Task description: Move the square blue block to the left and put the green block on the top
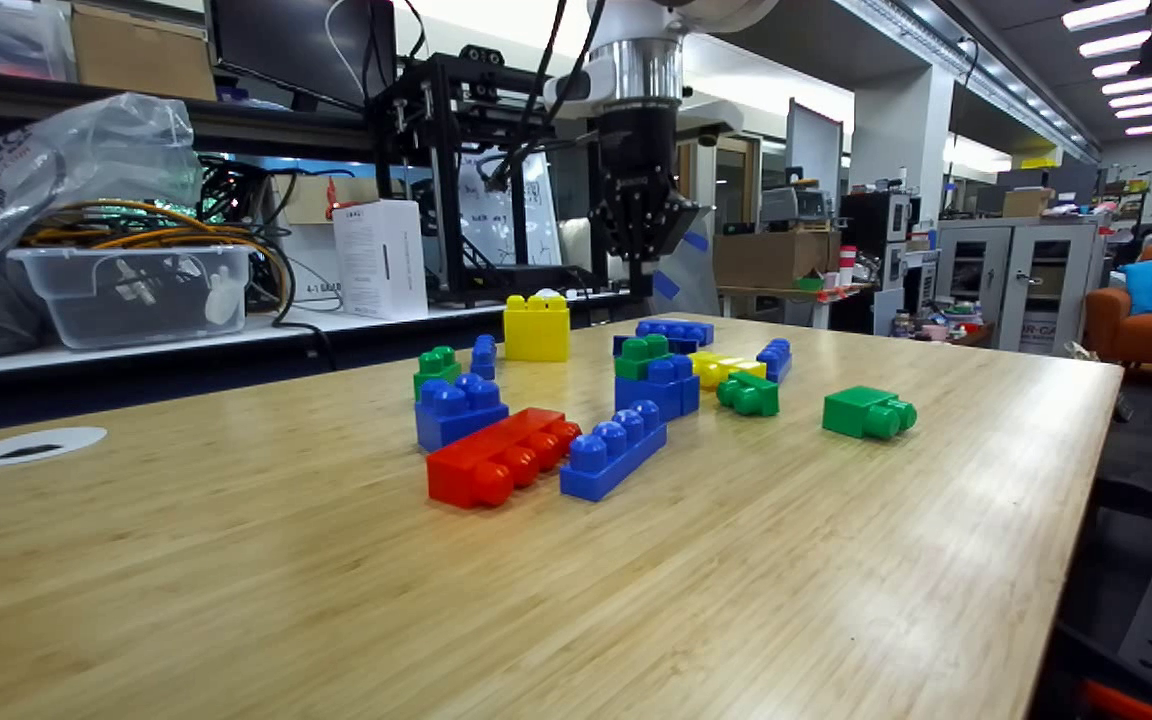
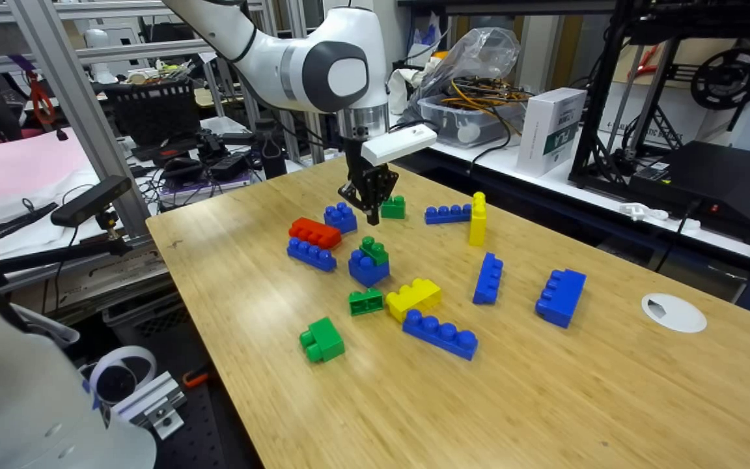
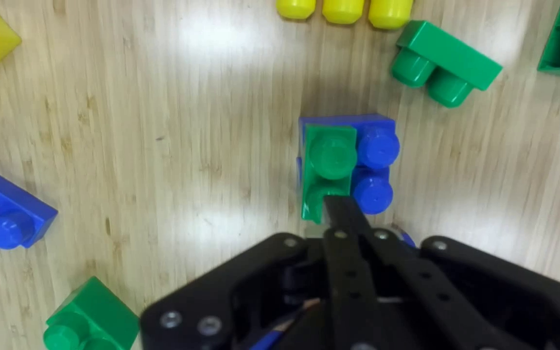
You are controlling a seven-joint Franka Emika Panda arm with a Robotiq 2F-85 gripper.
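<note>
A square blue block (image 2: 368, 274) carries a small green block (image 2: 375, 249) on half of its studs; the stack's green top (image 3: 332, 155) and bare blue studs (image 3: 377, 146) show in the wrist view. Another square blue block (image 1: 458, 412) stands alone behind the red brick. Beyond it is a small green block (image 1: 436, 372). A further small green block (image 3: 447, 63) lies on its side. My gripper (image 2: 373, 217) hangs in the air near the stack, jaws together and holding nothing. Its fingertips (image 3: 339, 204) cover part of the stacked green piece in the wrist view; both exterior views show a gap.
The red brick (image 2: 314, 232) and a long blue brick (image 2: 310, 254) lie beside the stack. A yellow brick (image 2: 414, 298), a blue brick (image 2: 440, 335) and a larger green brick (image 2: 323, 340) are nearby. An upright yellow brick (image 2: 477, 225) stands farther off.
</note>
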